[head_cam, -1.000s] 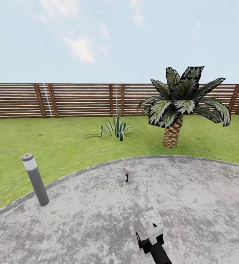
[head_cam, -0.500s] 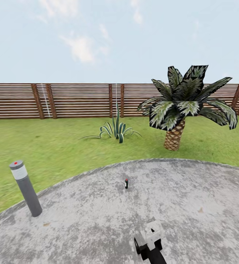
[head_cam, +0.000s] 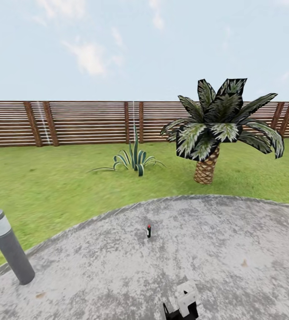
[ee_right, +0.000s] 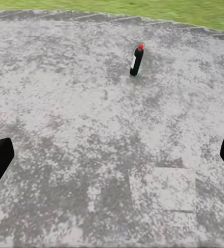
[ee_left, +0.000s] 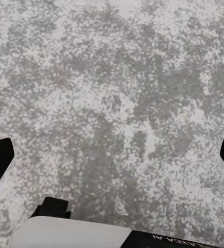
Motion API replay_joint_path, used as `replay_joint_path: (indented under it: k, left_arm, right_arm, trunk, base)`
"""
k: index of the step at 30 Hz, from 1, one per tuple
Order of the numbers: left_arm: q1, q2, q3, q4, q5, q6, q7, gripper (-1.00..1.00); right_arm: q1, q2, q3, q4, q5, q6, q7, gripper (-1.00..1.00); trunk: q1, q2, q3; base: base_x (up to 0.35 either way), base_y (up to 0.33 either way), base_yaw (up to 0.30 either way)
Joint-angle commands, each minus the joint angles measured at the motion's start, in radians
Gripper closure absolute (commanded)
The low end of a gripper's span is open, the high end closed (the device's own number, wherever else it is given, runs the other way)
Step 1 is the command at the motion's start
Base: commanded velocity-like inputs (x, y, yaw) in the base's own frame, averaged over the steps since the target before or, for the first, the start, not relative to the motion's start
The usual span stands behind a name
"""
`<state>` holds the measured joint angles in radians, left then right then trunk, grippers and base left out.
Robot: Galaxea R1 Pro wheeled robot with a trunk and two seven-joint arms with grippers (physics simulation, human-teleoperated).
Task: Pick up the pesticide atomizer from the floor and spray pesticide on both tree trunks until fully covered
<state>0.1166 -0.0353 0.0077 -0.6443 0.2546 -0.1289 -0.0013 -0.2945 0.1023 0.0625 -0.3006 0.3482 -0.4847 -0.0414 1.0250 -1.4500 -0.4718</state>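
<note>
Head view high toward fence [head_cam: 86, 122]; wrist views low over pavement [ee_right: 91, 155].

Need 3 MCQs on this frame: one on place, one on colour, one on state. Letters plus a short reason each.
1. The pesticide atomizer stands on:
A. the lawn
B. the grey paved pad
C. the fence rail

2. The dot on top of the bollard is:
A. red
B. blue
C. yellow

3. The atomizer is:
A. lying on its side
B. held in a gripper
C. upright and free

Answers:
1 B: the head view shows it on the mottled paved pad, short of the grass edge.
2 A: a red spot sits on its grey cap.
3 C: the right wrist view shows it standing, ahead of and apart from the right gripper, whose fingertips sit wide apart.
</note>
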Motion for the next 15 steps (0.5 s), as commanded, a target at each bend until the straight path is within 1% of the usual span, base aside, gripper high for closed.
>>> replay_joint_path:
  k: [1,5,6,15]
  left_arm:
    - [0.0,0.0,0.0,0.0,0.0,0.0,0.0,-1.0]
    - [0.0,0.0,0.0,0.0,0.0,0.001,0.0,-1.0]
    - [0.0,0.0,0.0,0.0,0.0,0.001,0.0,-1.0]
    - [0.0,0.0,0.0,0.0,0.0,0.001,0.0,-1.0]
  right_arm:
    - [0.0,0.0,-0.001,0.007,0.0,0.0,0.0,-1.0]
    - [0.0,-0.002,-0.002,0.041,-0.002,0.0,0.0,-1.0]
    - [0.0,-0.003,-0.004,0.052,-0.003,0.0,0.0,-1.0]
    - [0.0,-0.003,-0.004,0.055,-0.003,0.0,0.0,-1.0]
  trunk:
    - [0.0,0.0,0.0]
    - [0.0,0.0,0.0]
    - [0.0,0.0,0.0]
    - [0.0,0.0,0.0]
  base:
    - [0.336,0.122,-0.04]
    - [0.33,0.157,-0.023]
    - [0.304,0.214,-0.22]
    - [0.294,0.228,-0.266]
